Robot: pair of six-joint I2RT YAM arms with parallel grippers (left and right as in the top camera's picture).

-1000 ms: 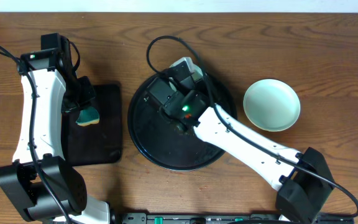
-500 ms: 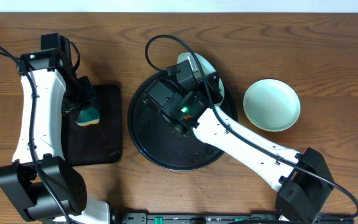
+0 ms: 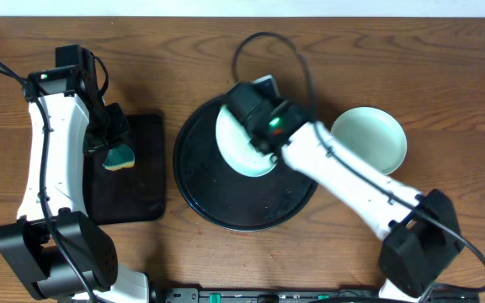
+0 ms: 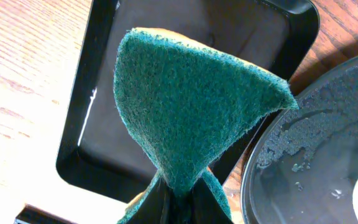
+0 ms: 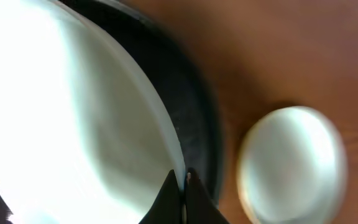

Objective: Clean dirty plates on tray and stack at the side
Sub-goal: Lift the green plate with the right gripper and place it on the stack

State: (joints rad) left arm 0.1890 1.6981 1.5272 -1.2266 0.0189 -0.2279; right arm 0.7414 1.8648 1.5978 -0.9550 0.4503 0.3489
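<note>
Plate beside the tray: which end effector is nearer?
Right end effector, gripping another plate over the tray, beside that plate. Left end effector holds a sponge beyond the tray.

A robot manipulation bench in a lab is indicated. Two white-and-black jointed arms, the left arm (image 3: 53,151) and the right arm (image 3: 352,181), are mounted at the near edge of a bare wooden table (image 3: 445,67). A loose black cable (image 3: 263,38) is looped over the wood, and a green indicator light (image 3: 271,124) is lit on the right arm. Dishwashing is staged with a few props only. A green scouring sponge (image 4: 185,112) is held over a rectangular black tray (image 3: 146,198). A mint plate (image 3: 238,147) is gripped over the wet round black tray (image 3: 196,189). A second mint plate (image 3: 369,141) is set on the wood beside it.
</note>
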